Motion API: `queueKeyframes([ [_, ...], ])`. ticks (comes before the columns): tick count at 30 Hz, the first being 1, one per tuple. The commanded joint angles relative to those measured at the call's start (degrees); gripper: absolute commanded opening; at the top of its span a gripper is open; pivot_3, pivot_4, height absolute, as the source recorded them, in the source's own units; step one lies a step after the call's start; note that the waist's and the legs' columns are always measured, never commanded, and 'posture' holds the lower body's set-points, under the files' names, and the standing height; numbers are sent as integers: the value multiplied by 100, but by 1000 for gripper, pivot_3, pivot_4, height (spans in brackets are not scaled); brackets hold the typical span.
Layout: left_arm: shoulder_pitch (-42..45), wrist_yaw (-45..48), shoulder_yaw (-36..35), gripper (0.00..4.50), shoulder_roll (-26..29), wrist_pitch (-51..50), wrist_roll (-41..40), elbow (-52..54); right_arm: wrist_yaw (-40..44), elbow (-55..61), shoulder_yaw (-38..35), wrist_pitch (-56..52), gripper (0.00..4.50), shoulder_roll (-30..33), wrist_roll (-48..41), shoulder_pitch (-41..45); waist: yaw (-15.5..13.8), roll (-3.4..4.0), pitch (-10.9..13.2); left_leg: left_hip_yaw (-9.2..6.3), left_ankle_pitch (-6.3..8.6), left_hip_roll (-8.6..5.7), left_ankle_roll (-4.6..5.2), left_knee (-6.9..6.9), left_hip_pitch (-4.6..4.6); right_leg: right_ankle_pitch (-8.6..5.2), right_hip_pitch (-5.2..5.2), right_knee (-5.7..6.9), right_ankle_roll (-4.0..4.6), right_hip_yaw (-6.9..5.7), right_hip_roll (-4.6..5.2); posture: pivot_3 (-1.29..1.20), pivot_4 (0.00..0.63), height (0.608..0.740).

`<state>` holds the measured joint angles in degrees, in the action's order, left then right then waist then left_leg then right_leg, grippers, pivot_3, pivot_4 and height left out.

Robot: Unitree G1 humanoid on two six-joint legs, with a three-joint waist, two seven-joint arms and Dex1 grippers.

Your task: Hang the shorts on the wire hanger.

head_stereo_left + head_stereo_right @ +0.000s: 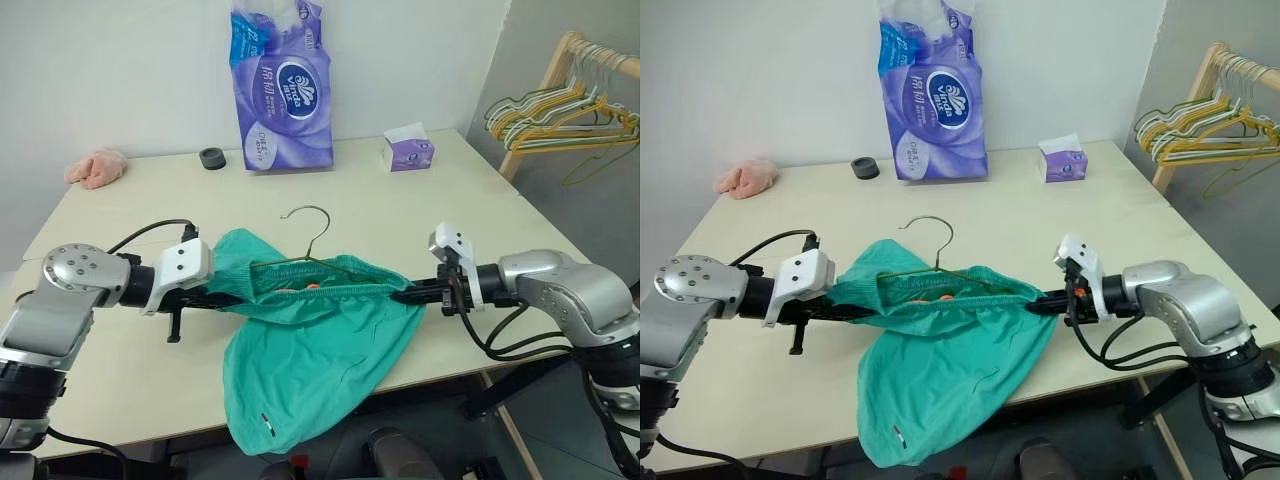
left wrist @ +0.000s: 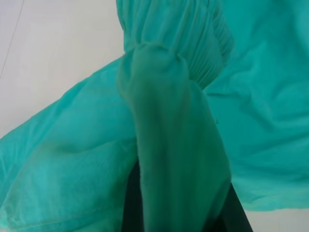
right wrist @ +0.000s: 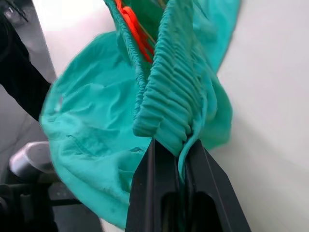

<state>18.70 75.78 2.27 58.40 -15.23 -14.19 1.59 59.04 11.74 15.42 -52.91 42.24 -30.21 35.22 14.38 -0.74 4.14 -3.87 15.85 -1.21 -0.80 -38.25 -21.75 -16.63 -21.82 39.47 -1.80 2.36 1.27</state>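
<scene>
The shorts (image 1: 300,340) are suspended between the two arms above the near edge of the table (image 1: 500,200), with the elastic waistband stretched roughly level and the legs hanging down past the table edge. The left gripper (image 1: 222,294) has its fingers pressed together on the left end of the waistband, with cloth draped over them in the left wrist view, while the right gripper (image 1: 403,296) pinches the right end, the gathered elastic bunched between its black fingers (image 3: 154,193) in the right wrist view. Holding opposite ends apart keeps the waist opening spread, which appears to be the purpose of this pose: an open waistband lets the wire hanger (image 1: 312,255) sit inside it. The hanger's shoulders lie within the waist opening and its curved hook rises clear of the cloth toward the far side of the table. Something orange is visible inside the waistband (it cannot be identified from these views). A purple tissue pack (image 1: 282,85), a small tissue box (image 1: 408,148), a black ring (image 1: 211,158) and a pink cloth lump (image 1: 97,167) sit well apart at the far edge, and a rack of spare hangers (image 1: 560,115) stands to the right of the table.
</scene>
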Motion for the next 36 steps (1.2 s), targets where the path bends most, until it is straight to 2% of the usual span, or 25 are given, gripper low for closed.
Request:
queueKeyframes([
  [1, 130, -53, 28, 0, -66, 55, 39, 119, 262, -295, 238, 354, 40, -98, 309, 516, 5, 0, 0, 0, 0, 0, 0, -1, -2, 0, -2, 0, 0, 0, 1, -285, 15, 740],
  [6, 166, -149, 99, 0, -235, 95, 110, 121, 612, -657, 579, 608, 40, -275, 605, 1053, 11, -1, -2, -3, 0, -2, 0, -2, -2, 1, -4, 2, 1, -2, 3, -282, 11, 740],
  [10, 104, -220, 137, 0, -331, 78, 134, 213, 723, -755, 670, 699, 40, -442, 726, 1153, 10, -1, -3, -7, 0, -2, 0, -2, -3, 1, -4, 4, 1, -4, 4, -276, 10, 740],
  [14, -57, -276, 159, 0, -378, 70, 148, 314, 662, -526, 527, 701, 1003, -450, 712, 982, 7, -1, -3, -7, 0, -3, 0, -3, -5, 1, -5, 3, 2, -3, 5, -272, 15, 740],
  [24, -155, -445, 230, 0, -528, 17, 151, 397, -323, 930, -214, 192, 4436, 30, 693, -349, -18, -1, -3, -9, 0, -4, -1, -7, -7, 1, -4, 8, 1, -5, 7, -285, 22, 740],
  [30, -81, -404, 256, 0, -555, 36, 150, 330, -793, 1117, -158, 77, 4436, -118, 769, -516, 16, 0, -4, -9, 0, -3, 0, -3, -2, 0, -5, 9, 1, -4, 2, -299, 25, 740],
  [32, -66, -379, 278, 0, -556, 56, 167, 324, -1022, 838, 55, 289, 4436, -173, 1103, -489, 11, 0, -4, -8, 0, -3, 0, -3, -3, 0, -5, 9, 1, -4, 2, -291, 23, 740],
  [36, -91, -375, 272, 0, -540, 61, 180, 342, -872, 699, 362, 739, 4436, -15, 1490, -519, 6, 0, -4, -7, 0, -4, 0, -5, -3, 1, -2, 8, 1, -3, 2, -287, 23, 740],
])
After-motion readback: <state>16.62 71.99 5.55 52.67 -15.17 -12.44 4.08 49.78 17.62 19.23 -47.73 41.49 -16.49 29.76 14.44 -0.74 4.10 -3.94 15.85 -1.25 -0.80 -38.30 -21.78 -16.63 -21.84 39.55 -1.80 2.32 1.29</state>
